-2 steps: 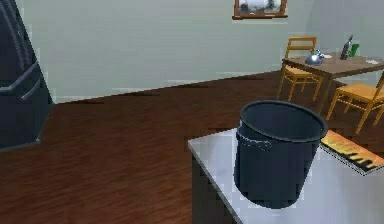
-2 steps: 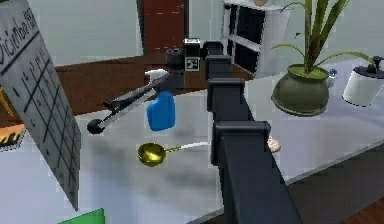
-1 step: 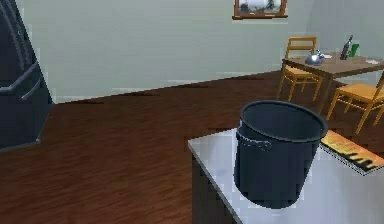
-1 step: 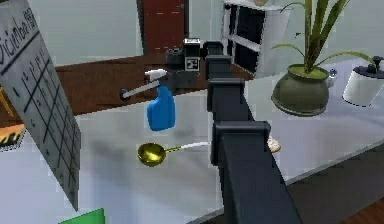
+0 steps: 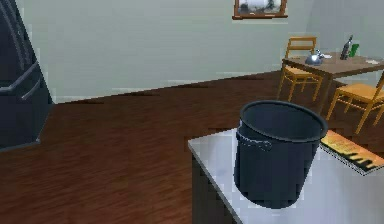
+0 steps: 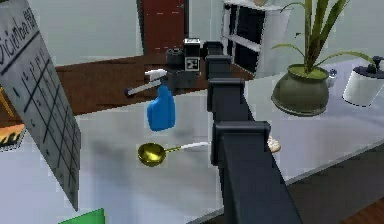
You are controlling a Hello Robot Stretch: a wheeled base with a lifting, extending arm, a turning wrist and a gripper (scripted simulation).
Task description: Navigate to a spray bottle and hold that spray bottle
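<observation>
Arm side view: the blue spray bottle (image 6: 160, 112) appears to stand upright on the grey surface (image 6: 120, 190), left of the dark arm (image 6: 240, 150) and near a gold ladle (image 6: 152, 153). The tool (image 6: 143, 84) lies at the bottle's white top; the state of its fingers cannot be determined, nor whether it holds anything. In the forward view, a dark bucket (image 5: 278, 150) stands in the foreground, and a wooden dining table (image 5: 335, 66) with yellow chairs (image 5: 300, 55) lies well apart at the upper right.
</observation>
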